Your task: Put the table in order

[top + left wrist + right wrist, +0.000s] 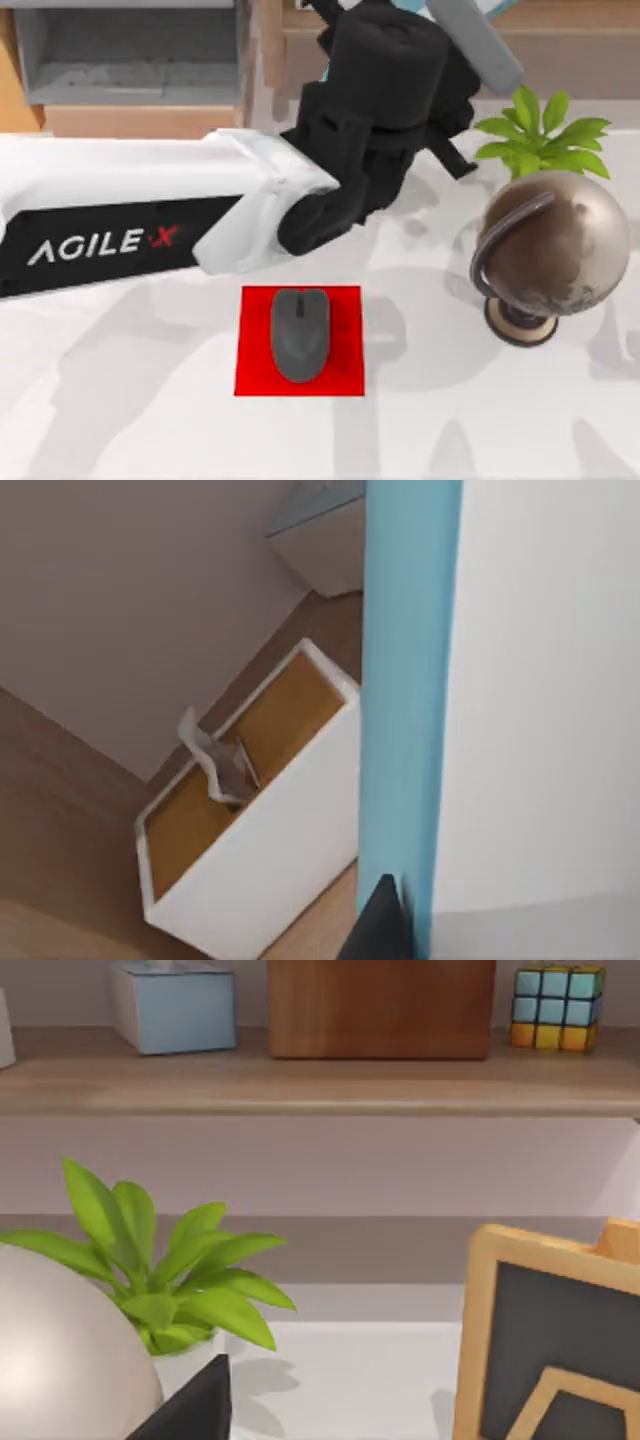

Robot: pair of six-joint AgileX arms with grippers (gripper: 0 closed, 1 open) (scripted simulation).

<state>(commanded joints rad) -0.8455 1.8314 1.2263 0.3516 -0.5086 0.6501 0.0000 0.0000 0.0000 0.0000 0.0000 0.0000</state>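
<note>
Left gripper (455, 150) sits at the far middle of the table (120, 420), on the end of the white AgileX-branded arm that reaches in from the top view's left edge; the black wrist housing covers the fingers from above, so whether they are spread or closed I cannot tell. Its wrist camera looks off the table: a blue vertical edge (410, 680) next to a white panel, and a white tissue box (260, 850) with a brown top and a tissue sticking out of it, standing on a wooden shelf against its plain back. Right gripper: a single dark fingertip (195, 1410) shows at the edge of its wrist view, state not readable. Table is matte white and takes up most of the top view. On it, near the middle, a red square mat (350, 340) with a dark grey mouse (300, 335) lying on it, roughly centred. To the right, a bronze globe (560, 245) on a round stand, with a small green plant (540, 135) just behind it (leaves nearly touching the sphere). At the far left, a light-wood shelf unit with a grey drawer (130, 55). Right wrist view faces the back of the room: a wooden shelf carrying a pale blue box (175, 1005), a brown wooden block (380, 1005) and a colour cube (558, 1005); closer in, a wood-framed dark board (550, 1350).
</note>
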